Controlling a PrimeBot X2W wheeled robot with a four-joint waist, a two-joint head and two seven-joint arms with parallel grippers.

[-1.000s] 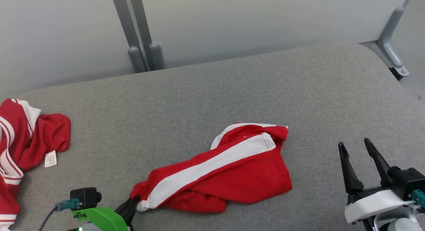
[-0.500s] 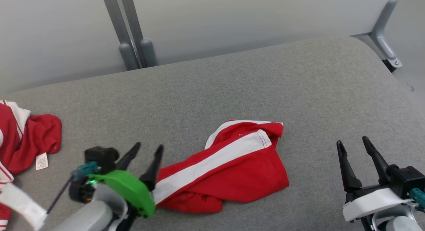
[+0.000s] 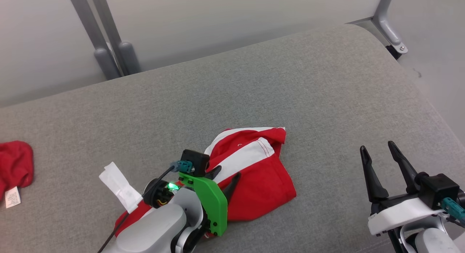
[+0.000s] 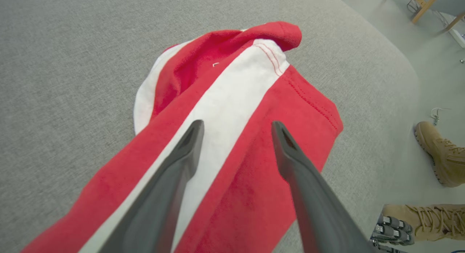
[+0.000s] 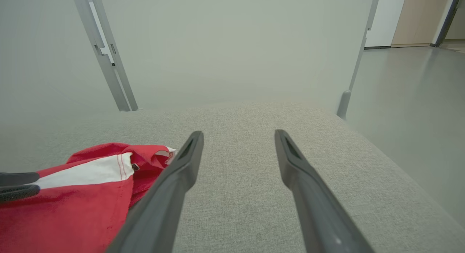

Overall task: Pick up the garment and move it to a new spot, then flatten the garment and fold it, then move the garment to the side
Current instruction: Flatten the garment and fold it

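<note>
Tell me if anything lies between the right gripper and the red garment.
Nothing visible does. Only bare grey cushion lies between the open right gripper and the garment. The left gripper hovers open over the garment on its far side, outside that path.

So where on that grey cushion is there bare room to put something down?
The whole back stretch of the grey cushion, between the striped garment and the wall, is bare. So is the gap between the garment and the right gripper. It is crowded front and centre, where the open left gripper hangs over the garment.
</note>
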